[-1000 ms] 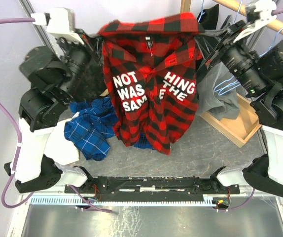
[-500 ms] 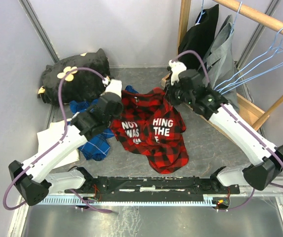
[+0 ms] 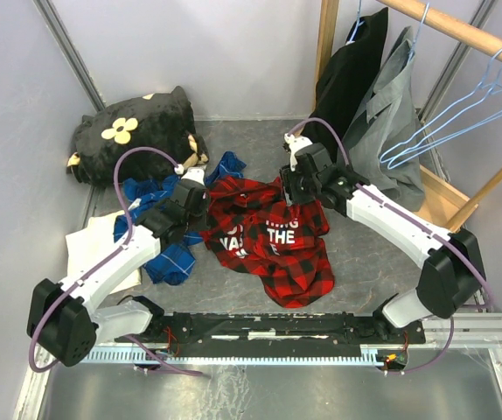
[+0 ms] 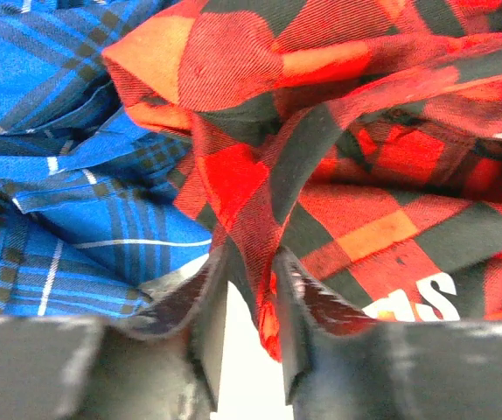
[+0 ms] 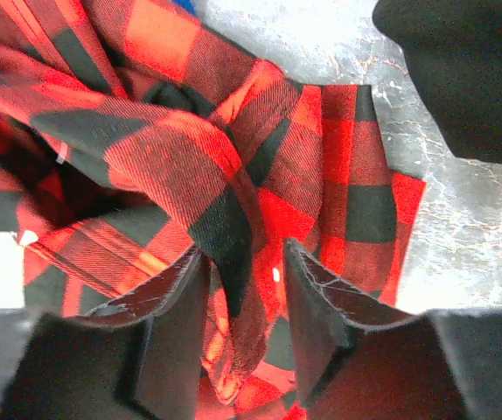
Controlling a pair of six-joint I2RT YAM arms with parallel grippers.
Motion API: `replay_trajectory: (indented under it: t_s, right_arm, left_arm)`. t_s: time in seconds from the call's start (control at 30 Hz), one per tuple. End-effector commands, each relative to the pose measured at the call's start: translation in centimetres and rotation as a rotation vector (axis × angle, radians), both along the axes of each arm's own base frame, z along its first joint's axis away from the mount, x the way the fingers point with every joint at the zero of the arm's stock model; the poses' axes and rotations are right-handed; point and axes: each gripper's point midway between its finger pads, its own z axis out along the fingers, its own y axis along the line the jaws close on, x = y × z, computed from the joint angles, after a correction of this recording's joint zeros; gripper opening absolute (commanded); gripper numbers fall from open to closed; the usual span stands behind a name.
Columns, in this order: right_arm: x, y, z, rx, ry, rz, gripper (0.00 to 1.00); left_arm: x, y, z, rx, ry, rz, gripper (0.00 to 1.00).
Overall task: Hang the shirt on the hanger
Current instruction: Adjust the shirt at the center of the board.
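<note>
The red-and-black plaid flannel shirt with white lettering (image 3: 273, 241) lies crumpled at the middle of the grey desk (image 3: 382, 262). My left tool (image 4: 249, 350) and right tool (image 5: 244, 297) both stand partly open, a shirt fold loose between the fingers.

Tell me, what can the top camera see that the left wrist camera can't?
Only the top camera shows the blue hangers on the wooden rail, the black jacket and grey garment hanging there, and the flower cushion. Only the left wrist camera shows the left gripper up close, jaws parted with a fold of the red shirt between them. Both show the red shirt lying crumpled against the blue shirt.
</note>
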Motion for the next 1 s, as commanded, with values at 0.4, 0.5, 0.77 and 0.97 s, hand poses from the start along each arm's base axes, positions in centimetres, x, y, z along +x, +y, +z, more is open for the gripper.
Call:
replay_trajectory:
  t_s: [0.4,0.5,0.77,0.97]
  right_arm:
    - [-3.9,-5.8,5.5,-0.076,-0.103,-0.058,0.99]
    - [-4.9,-6.6,4.8,-0.104,-0.076,-0.044,0.99]
    - [-6.5,-7.6,9.3,-0.044,-0.154,-0.047,0.99]
    - [-8.0,-6.4,16.8,0.058,-0.275,0.098,0.99]
  left_arm:
    - [0.0,-0.6,7.5,-0.114,-0.190,-0.056,0.90]
    - [-0.1,-0.3,7.8,-0.097,-0.186,-0.045,0.92]
    - [-0.2,0.4,8.6,-0.095,-0.205,-0.015,0.95]
    - [-0.3,1.6,9.3,-0.072,-0.237,0.027,0.95]
